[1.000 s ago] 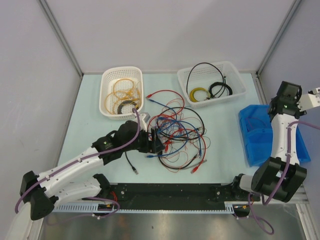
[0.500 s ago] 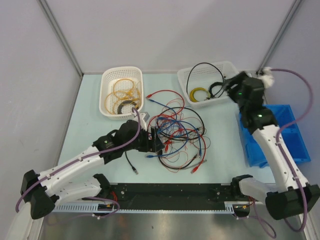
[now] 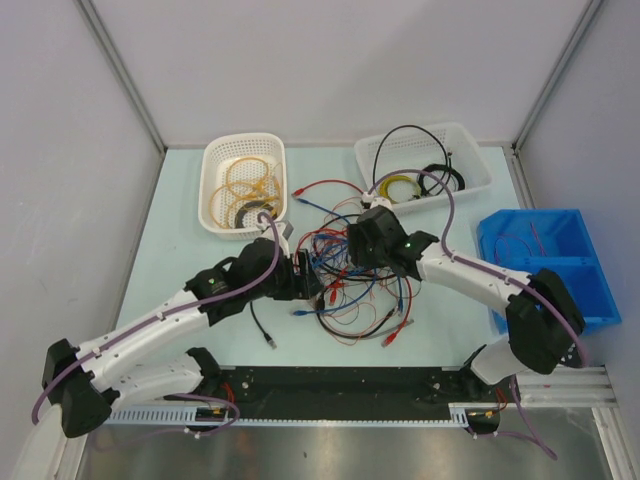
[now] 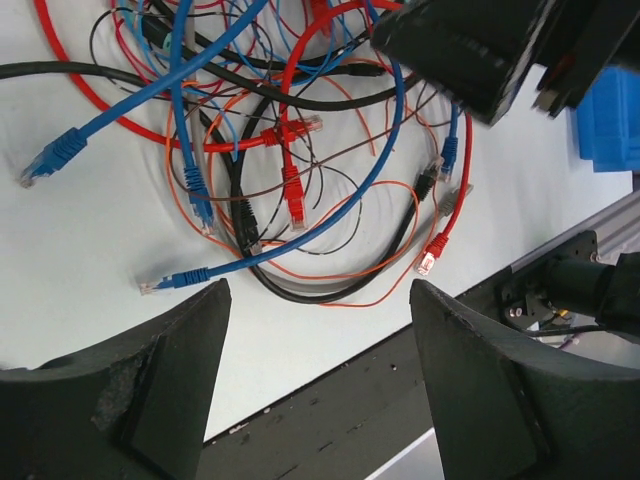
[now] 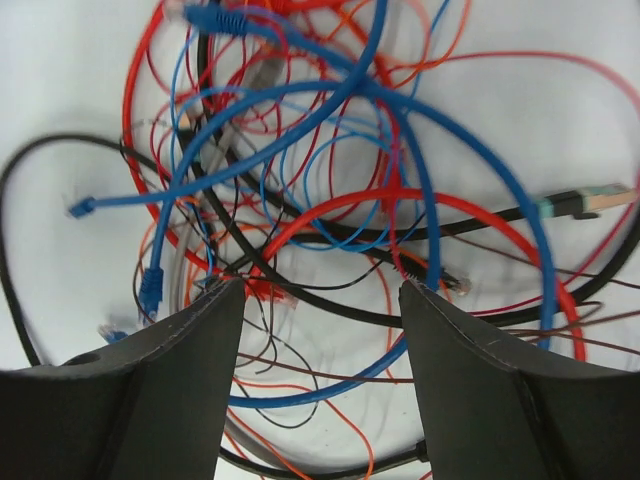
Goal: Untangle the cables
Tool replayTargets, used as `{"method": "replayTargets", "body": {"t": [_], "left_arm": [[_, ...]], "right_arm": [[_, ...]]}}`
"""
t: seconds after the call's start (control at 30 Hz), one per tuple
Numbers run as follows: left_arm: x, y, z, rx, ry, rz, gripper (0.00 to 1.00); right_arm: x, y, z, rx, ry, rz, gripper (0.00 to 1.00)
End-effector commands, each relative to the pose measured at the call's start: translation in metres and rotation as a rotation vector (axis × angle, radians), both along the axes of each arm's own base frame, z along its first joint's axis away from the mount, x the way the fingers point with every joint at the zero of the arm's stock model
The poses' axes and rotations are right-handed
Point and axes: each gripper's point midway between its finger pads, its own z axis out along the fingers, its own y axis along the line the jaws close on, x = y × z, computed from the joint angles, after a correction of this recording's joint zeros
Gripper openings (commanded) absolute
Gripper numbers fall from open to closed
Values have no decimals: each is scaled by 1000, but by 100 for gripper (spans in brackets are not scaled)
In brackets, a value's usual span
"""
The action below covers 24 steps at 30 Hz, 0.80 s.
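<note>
Cables (image 3: 352,285) lie in one knot mid-table (image 3: 200,210): red, blue, orange and black, all looped together. Both arms are over it. Left gripper (image 4: 318,300): jaws spread, nothing between, at the knot's left edge. Right gripper (image 5: 322,295): jaws spread, above the knot's far side, no wire pinched. Step looks like choosing a strand. Next move likely calls for pinching one free end, e.g. blue plug (image 4: 50,160), and drawing it clear.

The white-shelled left arm (image 3: 130,350) and right arm (image 3: 470,275) had bulky matte black joints, purple-grey cables (image 3: 165,316) running along them, and broad black wedge-shaped jaws
</note>
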Motion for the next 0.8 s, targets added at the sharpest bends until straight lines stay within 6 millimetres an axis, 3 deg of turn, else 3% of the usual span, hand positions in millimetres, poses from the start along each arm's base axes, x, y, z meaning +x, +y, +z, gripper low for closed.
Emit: {"method": "replayTargets", "body": {"t": [0.0,0.17,0.37,0.5,0.7,0.77], "left_arm": [[4,8,1,4,3,56,78],[0,10,-10,-5,34,64,78],[1,15,-7,7,23,76,78],[2,15,-7,4,17,80,78],[4,13,-8,4,20,73,78],[4,12,-8,2,18,70,78]], "right_arm": [[-5,20,-11,-30,-13,107,69],[-1,22,-40,-84,19,124,70],[-1,14,-78,-168,82,113,67],[-2,10,-90,-201,102,111,64],[-10,21,-89,-186,101,156,36],[-13,27,-84,-174,91,173,19]]}}
